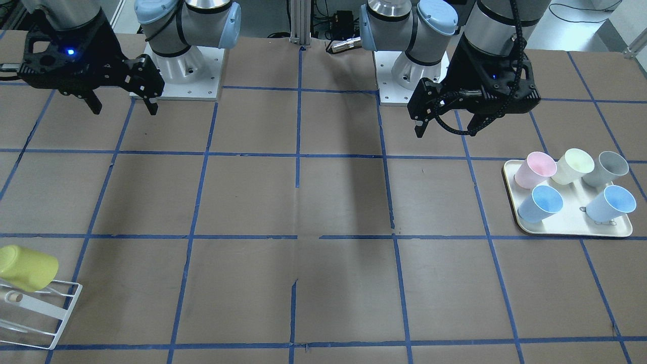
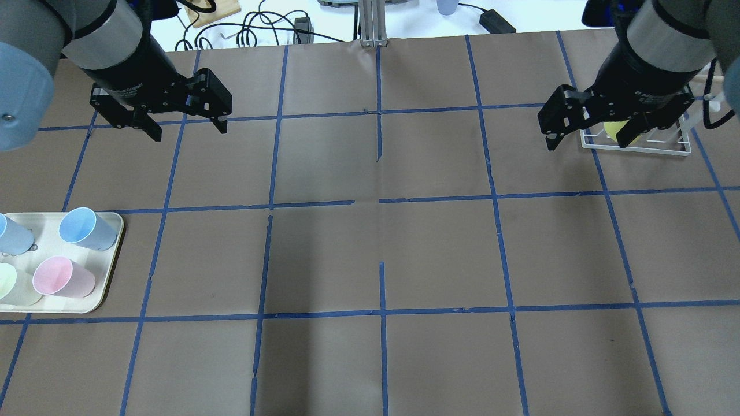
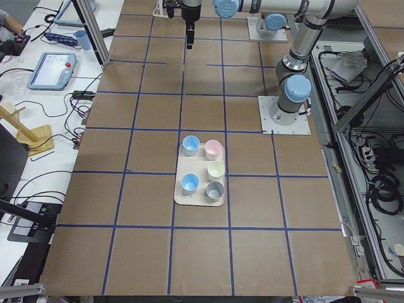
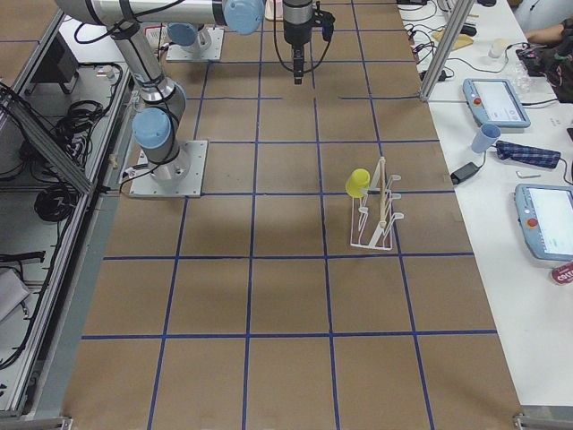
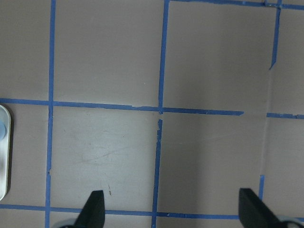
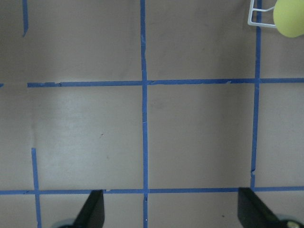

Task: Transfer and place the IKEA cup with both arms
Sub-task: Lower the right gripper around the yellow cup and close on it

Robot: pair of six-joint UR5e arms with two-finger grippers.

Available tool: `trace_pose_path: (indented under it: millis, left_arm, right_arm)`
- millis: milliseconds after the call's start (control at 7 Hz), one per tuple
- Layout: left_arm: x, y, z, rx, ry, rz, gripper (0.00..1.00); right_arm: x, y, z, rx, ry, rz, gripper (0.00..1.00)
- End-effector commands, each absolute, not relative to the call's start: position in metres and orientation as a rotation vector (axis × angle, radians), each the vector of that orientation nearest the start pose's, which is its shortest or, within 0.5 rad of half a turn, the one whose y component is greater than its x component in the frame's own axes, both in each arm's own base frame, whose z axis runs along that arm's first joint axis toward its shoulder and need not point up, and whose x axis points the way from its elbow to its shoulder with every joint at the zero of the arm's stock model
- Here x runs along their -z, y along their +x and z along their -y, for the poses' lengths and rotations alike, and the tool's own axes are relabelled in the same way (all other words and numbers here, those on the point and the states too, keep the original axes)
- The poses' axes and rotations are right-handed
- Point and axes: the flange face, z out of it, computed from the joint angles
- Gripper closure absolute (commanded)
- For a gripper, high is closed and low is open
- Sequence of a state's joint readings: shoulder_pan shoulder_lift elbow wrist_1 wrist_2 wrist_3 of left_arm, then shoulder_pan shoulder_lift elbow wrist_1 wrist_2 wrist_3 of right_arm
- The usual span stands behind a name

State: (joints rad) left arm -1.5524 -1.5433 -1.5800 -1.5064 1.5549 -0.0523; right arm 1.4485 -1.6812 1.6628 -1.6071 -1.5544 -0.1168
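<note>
The lime-yellow IKEA cup [image 1: 26,268] hangs tilted on a white wire rack [image 1: 55,313] at the table's end on my right side. It also shows in the exterior right view [image 4: 358,183] and at the top corner of the right wrist view [image 6: 288,16]. In the overhead view it [image 2: 611,128] is mostly hidden behind my right gripper [image 2: 585,143]. That gripper [image 1: 124,109] is open and empty, held above the table apart from the cup. My left gripper [image 1: 447,129] is open and empty above bare table [image 2: 189,132].
A cream tray [image 1: 571,227] on my left side holds a pink cup [image 1: 535,169], a pale cream-yellow cup [image 1: 573,166], a grey cup [image 1: 606,168] and two blue cups [image 1: 542,203]. Blue tape lines grid the brown table.
</note>
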Motion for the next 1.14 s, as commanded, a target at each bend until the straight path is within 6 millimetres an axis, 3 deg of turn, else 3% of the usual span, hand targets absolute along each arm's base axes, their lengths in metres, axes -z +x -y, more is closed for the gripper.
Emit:
trace_pose_path:
  millis: [0,286,714,1000]
  left_arm:
    - [-0.504,-0.126,0.49,0.13,-0.11,-3.154,0.0]
    - [-0.504,-0.126,0.49,0.13,-0.11,-3.154,0.0]
    - [-0.504,-0.126,0.49,0.13,-0.11,-3.154,0.0]
    - [-0.504,-0.126,0.491,0.133,-0.11,-3.155,0.0]
  right_arm:
    - [-0.485,0.03,0.491,0.114,-0.104,-3.137,0.0]
    - [-0.464,-0.013,0.519,0.155,-0.226,-3.137,0.0]
    - [-0.413,-0.087,0.561,0.186,-0.417,-3.142,0.0]
    - [-0.375,-0.112,0.588,0.222,-0.495,-3.148,0.0]
